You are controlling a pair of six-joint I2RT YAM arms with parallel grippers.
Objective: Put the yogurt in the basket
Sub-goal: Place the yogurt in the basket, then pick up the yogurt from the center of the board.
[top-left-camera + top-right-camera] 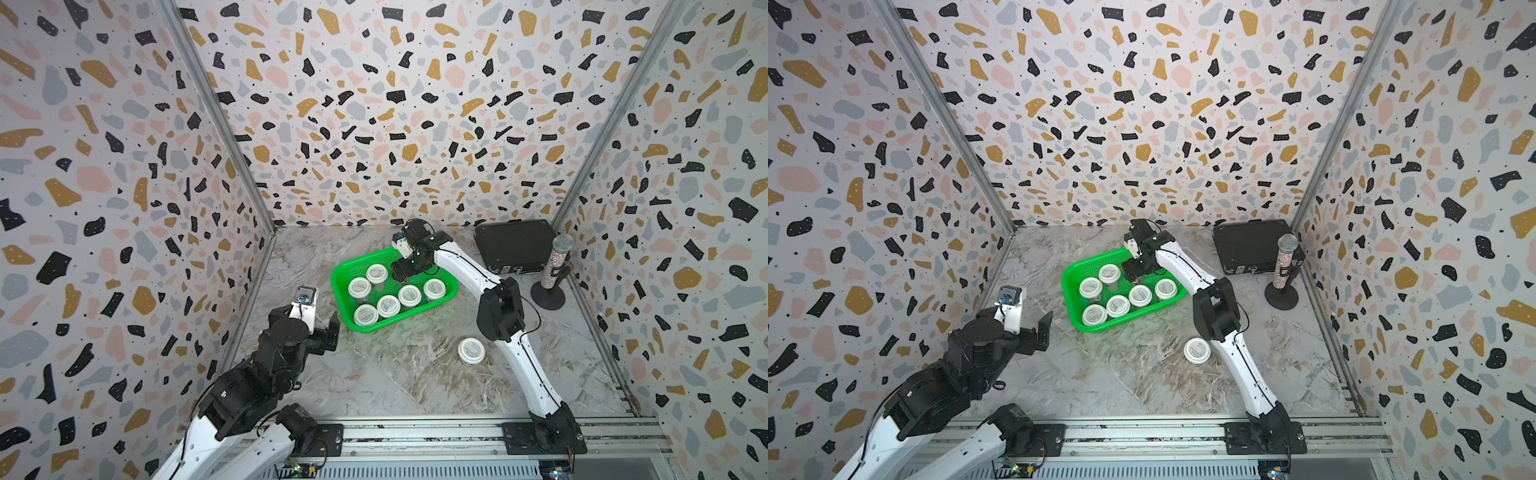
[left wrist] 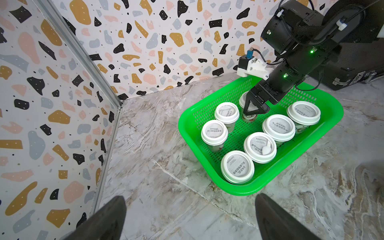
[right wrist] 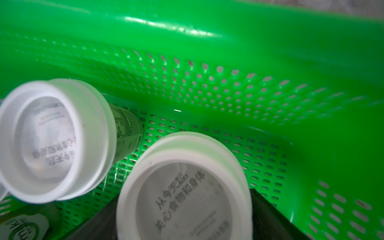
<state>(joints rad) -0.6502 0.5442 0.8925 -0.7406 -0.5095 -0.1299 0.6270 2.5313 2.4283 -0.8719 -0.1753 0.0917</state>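
Observation:
The green basket (image 1: pixel 345 318) (image 1: pixel 1073 313) (image 2: pixel 245 191) holds several white-lidded yogurt cups, among them one (image 1: pixel 409 295) near its middle. My right gripper (image 1: pixel 401 272) (image 1: pixel 1134 272) (image 2: pixel 252 113) (image 3: pixel 185 207) reaches down into the basket's far part. Its fingers flank one upright yogurt cup (image 3: pixel 185 203) (image 2: pixel 249 118), and the lid hides whether they touch it. Another cup (image 3: pixel 52 137) stands beside it. One more yogurt cup (image 1: pixel 471 351) (image 1: pixel 1197 351) stands alone on the table, next to the right arm. My left gripper (image 1: pixel 328 334) (image 1: pixel 1040 332) (image 2: pixel 190 209) hangs open and empty, left of the basket.
A flat black case (image 1: pixel 515 245) (image 1: pixel 1250 245) lies at the back right. In front of it a glittery microphone (image 1: pixel 555 266) (image 1: pixel 1283 266) stands on a round base. Patterned walls close in three sides, and a metal rail (image 1: pixel 415 432) runs along the front.

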